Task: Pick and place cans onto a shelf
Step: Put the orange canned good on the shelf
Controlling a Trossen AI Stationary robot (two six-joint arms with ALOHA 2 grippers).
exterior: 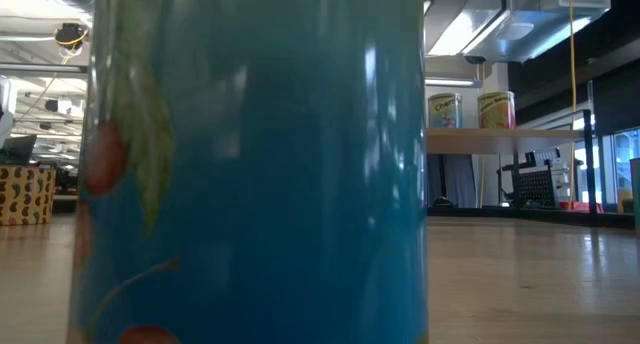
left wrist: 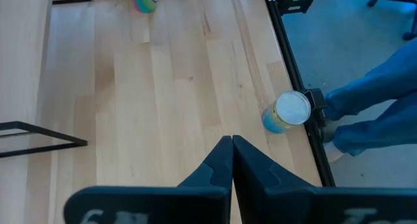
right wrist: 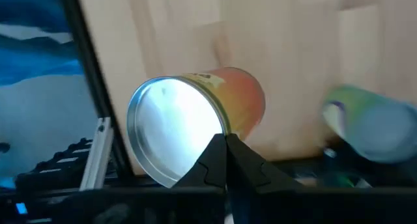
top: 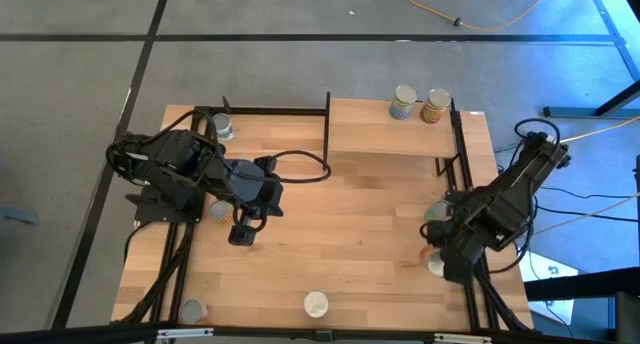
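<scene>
On the shelf at upper centre of the high view, you had two cans placed; that much was done. Five or so remained on the surface: one at bottom centre, one at bottom left, one at upper left, one under the left arm, one at right.

Right gripper hung near that last one, jaws together, holding up the orange can. Left gripper waited mid-left, jaws together. Black posts flanked the right arm. A blue can blocked the low view.
</scene>
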